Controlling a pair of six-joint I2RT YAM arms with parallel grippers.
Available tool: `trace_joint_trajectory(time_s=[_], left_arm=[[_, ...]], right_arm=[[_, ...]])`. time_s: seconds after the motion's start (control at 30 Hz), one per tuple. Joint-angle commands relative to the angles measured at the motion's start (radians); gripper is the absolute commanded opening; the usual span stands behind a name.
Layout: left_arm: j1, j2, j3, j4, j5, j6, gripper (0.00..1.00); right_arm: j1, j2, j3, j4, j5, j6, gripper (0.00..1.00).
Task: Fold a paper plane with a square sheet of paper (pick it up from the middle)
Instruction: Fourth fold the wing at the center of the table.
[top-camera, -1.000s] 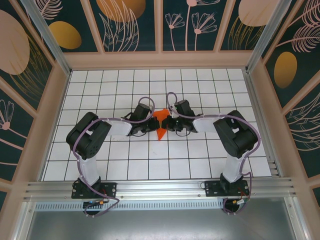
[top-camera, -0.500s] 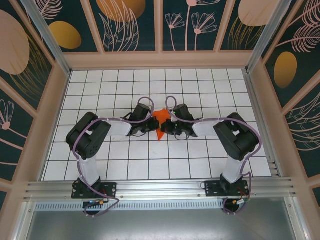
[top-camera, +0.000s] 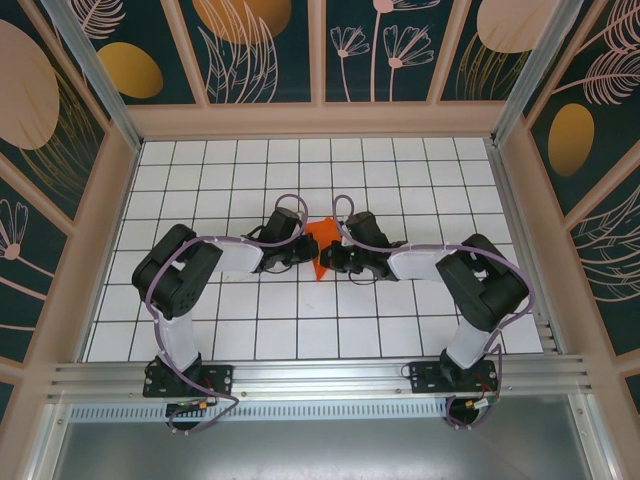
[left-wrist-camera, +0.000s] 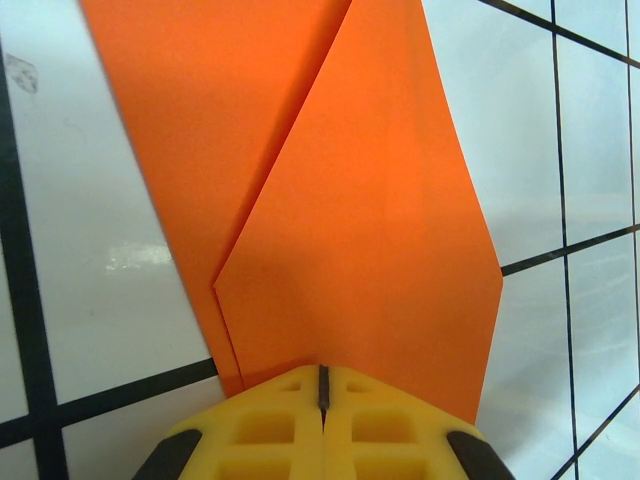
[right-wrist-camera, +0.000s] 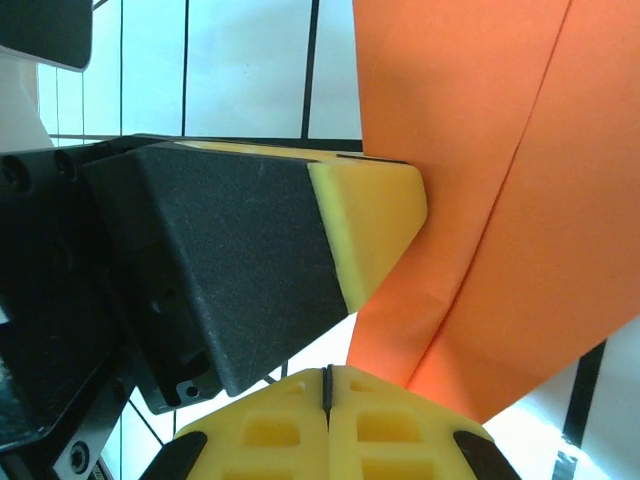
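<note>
The orange sheet of paper (top-camera: 321, 246) lies folded into a pointed shape on the white grid table, between my two grippers. In the left wrist view its upper flap (left-wrist-camera: 370, 220) overlaps a lower layer, with a diagonal fold edge. My left gripper (left-wrist-camera: 323, 372) is shut, its yellow tips resting on the paper's near edge. My right gripper (right-wrist-camera: 327, 372) is shut too, its tips at the paper's (right-wrist-camera: 500, 200) corner, right beside the left gripper's yellow fingertip (right-wrist-camera: 375, 215). From above, the left gripper (top-camera: 305, 254) and right gripper (top-camera: 334, 258) meet at the paper.
The white grid table (top-camera: 200, 180) is boxed in by patterned walls (top-camera: 90, 250) on three sides. A metal rail (top-camera: 320, 375) with both arm bases runs along the near edge. Each arm's elbow sticks outward, left (top-camera: 175, 270) and right (top-camera: 485, 285).
The right gripper has slid a little nearer, and its elbow has swung out to the right. The left arm and the paper have hardly moved.
</note>
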Motion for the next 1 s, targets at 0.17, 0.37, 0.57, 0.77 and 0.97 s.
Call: trace_joint_trajectory(time_s=[0.17,0.37,0.57,0.77,0.97], left_arm=[[0.001,0.022,-0.019,-0.043,-0.013,-0.014,0.00],[0.002,0.025,-0.019,-0.048,-0.015,-0.015,0.00],[0.002,0.027,-0.017,-0.052,-0.019,-0.014,0.00],[0.002,0.028,-0.014,-0.067,-0.035,-0.012,0.00],[0.002,0.031,-0.014,-0.073,-0.039,-0.009,0.00]], right_arm=[[0.027,0.063,0.017,0.021,-0.020,0.005,0.04],[0.029,0.080,0.008,-0.012,-0.021,-0.008,0.03],[0.029,0.082,0.001,-0.062,-0.019,-0.033,0.04],[0.038,0.106,0.000,-0.076,-0.046,-0.043,0.04],[0.039,0.114,0.003,-0.130,-0.034,-0.064,0.03]])
